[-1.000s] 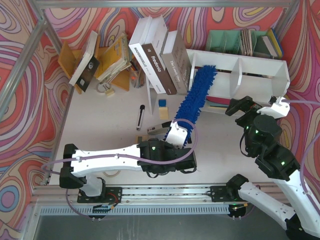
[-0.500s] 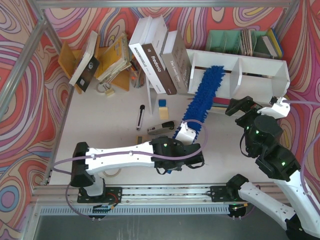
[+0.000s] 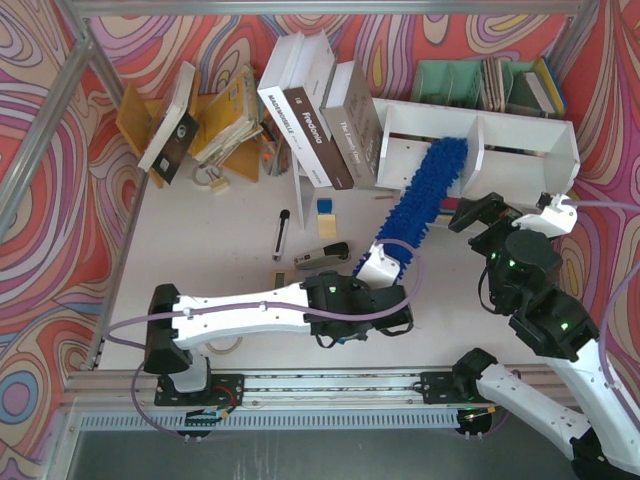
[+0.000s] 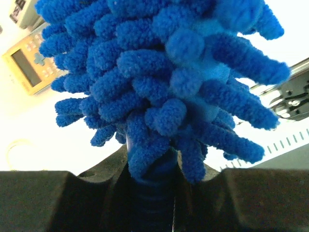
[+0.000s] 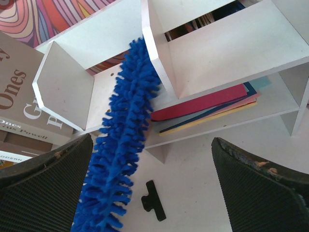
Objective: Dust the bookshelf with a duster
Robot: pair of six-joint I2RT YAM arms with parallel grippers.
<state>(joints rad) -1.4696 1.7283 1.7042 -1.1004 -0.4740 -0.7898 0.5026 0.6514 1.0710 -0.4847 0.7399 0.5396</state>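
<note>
My left gripper (image 3: pixel 384 262) is clamped on the handle of the duster (image 3: pixel 424 190), so the fluffy head reaches toward 1 o'clock into the left compartment of the bookshelf (image 3: pixel 520 128), just beside the divider. My right gripper (image 3: pixel 478 213) hangs spread wide at 3 o'clock, leaving sweeping room.

White-shelled and black-jointed, the left arm (image 3: pixel 240 310) and right arm (image 3: pixel 540 320) carry lilac cables (image 3: pixel 610 203) and green lights (image 3: pixel 512 264) above black bases (image 3: pixel 195 385) on the aluminium rail (image 3: pixel 340 383); the right gripper (image 5: pixel 152 188) has black, mesh-textured fingers (image 5: pixel 43 188).

bright blue duster (image 3: pixel 425 188), white bookshelf (image 3: pixel 520 135)
</note>
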